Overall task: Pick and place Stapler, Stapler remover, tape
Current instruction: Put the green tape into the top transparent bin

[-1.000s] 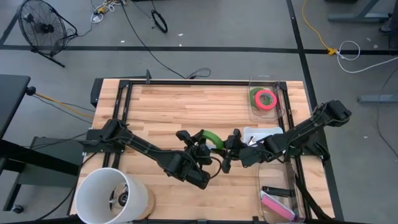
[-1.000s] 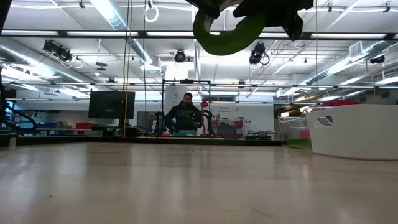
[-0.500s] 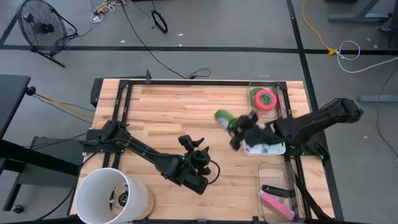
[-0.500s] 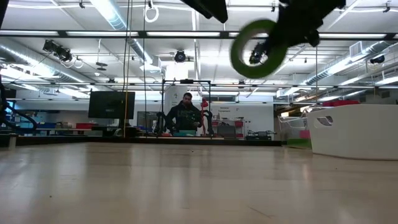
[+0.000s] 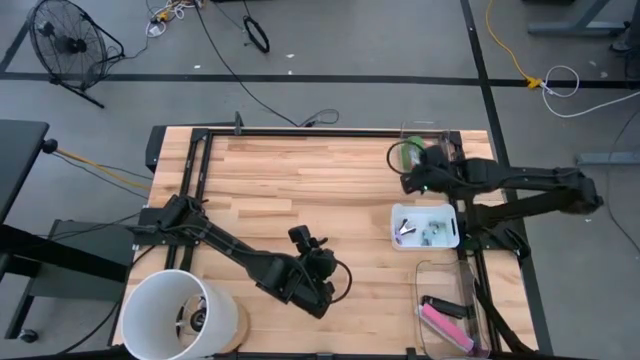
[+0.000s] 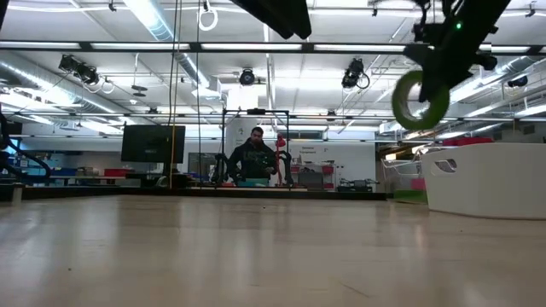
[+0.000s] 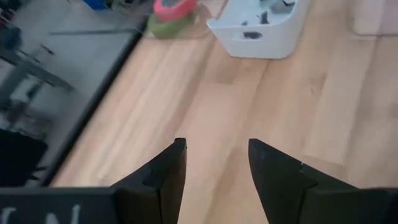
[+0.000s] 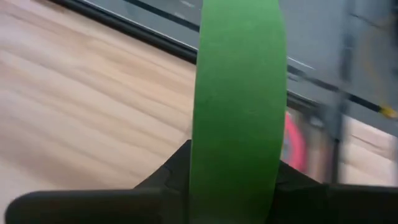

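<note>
At the lower left of the high view a white bucket (image 5: 180,310) stands on the wooden table (image 5: 300,180). Right of it, low in the centre, the left gripper (image 5: 318,262) hangs with its fingers parted and nothing between them. Further right sits a small white bin (image 5: 425,226). At the upper right the right gripper (image 5: 418,172) is closed on a green tape roll (image 5: 402,155), held edge-on above the clear tray (image 5: 448,135) holding a red-pink roll (image 7: 174,6)
</note>
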### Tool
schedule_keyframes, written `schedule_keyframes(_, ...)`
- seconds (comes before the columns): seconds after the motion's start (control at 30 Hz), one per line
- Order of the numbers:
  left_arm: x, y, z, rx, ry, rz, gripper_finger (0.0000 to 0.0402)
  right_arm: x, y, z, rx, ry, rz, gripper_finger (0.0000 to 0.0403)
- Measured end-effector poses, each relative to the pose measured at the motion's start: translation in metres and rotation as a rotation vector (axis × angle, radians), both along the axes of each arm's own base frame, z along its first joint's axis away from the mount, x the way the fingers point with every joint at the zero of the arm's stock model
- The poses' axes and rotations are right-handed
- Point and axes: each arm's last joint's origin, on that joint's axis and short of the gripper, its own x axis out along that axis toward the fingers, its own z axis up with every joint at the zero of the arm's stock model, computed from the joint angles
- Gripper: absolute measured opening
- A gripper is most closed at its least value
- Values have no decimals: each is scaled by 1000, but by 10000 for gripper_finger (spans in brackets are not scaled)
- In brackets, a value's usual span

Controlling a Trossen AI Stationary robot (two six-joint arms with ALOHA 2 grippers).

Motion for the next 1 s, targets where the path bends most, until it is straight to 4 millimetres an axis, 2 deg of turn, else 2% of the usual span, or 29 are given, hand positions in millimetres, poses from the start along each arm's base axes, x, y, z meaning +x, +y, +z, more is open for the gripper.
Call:
schedule_keyframes(0.3, 0, -3, -3, -113, 60, -53, 177, -3, -28, -16, -36, 295, -127, 89)
schedule_keyframes(0.63, 0, -7, -5, -207, 54, -55, 177, 6, -52, -43, -35, 667, -158, 89)
schedule_keyframes(1.0, -7, -20, -5, -238, 51, -81, 177, 16, -78, -71, -6, 880, -177, 89)
